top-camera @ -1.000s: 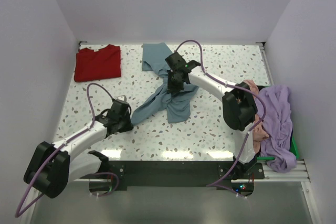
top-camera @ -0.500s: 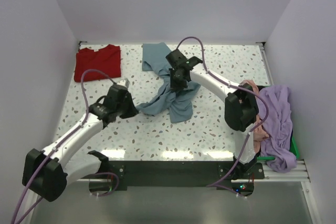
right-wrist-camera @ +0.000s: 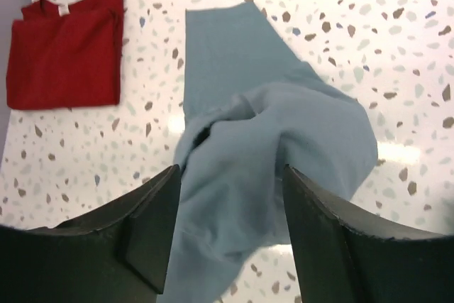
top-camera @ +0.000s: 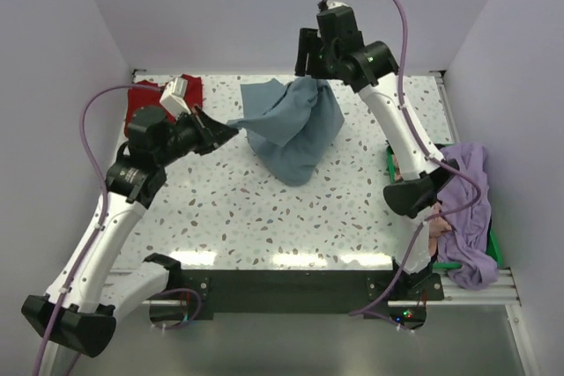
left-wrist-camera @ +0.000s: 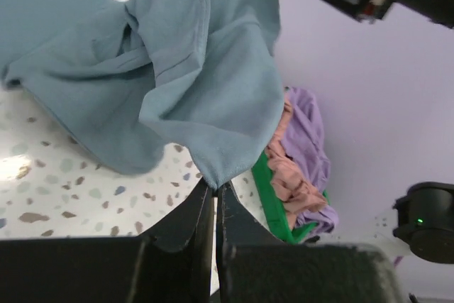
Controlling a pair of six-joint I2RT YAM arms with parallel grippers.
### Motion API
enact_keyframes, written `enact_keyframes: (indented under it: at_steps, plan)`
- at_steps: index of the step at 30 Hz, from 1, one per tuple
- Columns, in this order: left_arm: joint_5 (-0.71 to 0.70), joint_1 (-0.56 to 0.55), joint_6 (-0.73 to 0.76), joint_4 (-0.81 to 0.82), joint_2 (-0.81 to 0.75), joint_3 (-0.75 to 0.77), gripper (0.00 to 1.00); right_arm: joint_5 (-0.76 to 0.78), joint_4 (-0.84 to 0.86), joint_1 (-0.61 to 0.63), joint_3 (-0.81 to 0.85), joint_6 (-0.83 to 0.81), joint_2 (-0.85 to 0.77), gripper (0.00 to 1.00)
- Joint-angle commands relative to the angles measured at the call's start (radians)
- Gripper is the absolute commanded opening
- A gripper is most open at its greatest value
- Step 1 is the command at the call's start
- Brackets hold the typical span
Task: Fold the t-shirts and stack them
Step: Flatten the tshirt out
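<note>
A slate-blue t-shirt (top-camera: 295, 129) hangs bunched over the table's middle, its lower part resting on the surface. My left gripper (top-camera: 231, 126) is raised and shut on one corner of the slate-blue t-shirt (left-wrist-camera: 198, 83), pinched at the jaw tips of my left gripper (left-wrist-camera: 215, 184). My right gripper (top-camera: 308, 70) is at the shirt's peak. In the right wrist view my right gripper (right-wrist-camera: 230, 175) stands open, with the slate-blue t-shirt (right-wrist-camera: 269, 147) below the gap. A folded red t-shirt (right-wrist-camera: 67, 47) lies at the far left corner, and in the top view the red t-shirt (top-camera: 141, 103) is partly hidden by my left arm.
A green bin (top-camera: 490, 244) at the right edge holds a heap of lavender cloth (top-camera: 465, 200) and salmon-pink cloth (top-camera: 438, 222). The left wrist view also shows the green bin (left-wrist-camera: 266, 189) and the lavender cloth (left-wrist-camera: 308, 133). White walls close in the speckled table (top-camera: 264, 217).
Both arms rose and lifted part of the slate-blue t-shirt off the table. The left gripper shut on its corner. The right gripper's jaws opened.
</note>
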Motion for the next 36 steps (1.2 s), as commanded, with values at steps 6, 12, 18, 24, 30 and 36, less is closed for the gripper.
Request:
enact_keyframes:
  at_steps: [6, 12, 18, 24, 30, 36]
  plan:
    - [0.010, 0.129, 0.039, 0.033, 0.042, -0.199, 0.00, -0.176, 0.111, -0.006, -0.570, 0.062, -0.138, 0.66]
    - [-0.117, 0.141, 0.119, -0.044, 0.035, -0.162, 0.00, -0.244, 0.333, 0.002, -1.135, 0.166, -0.364, 0.64]
    - [-0.082, 0.155, 0.144, -0.036, 0.105, -0.117, 0.00, -0.296, 0.437, 0.042, -1.253, 0.209, -0.351, 0.68]
    - [-0.067, 0.159, 0.153, -0.044, 0.086, -0.116, 0.00, -0.339, 0.550, 0.040, -1.243, 0.194, -0.233, 0.66]
    - [-0.102, 0.165, 0.193, -0.111, 0.058, -0.101, 0.00, -0.303, 0.518, 0.040, -1.175, 0.144, -0.114, 0.62]
    - [-0.105, 0.184, 0.225, -0.143, 0.062, -0.075, 0.00, -0.274, 0.506, 0.040, -1.154, 0.138, -0.041, 0.33]
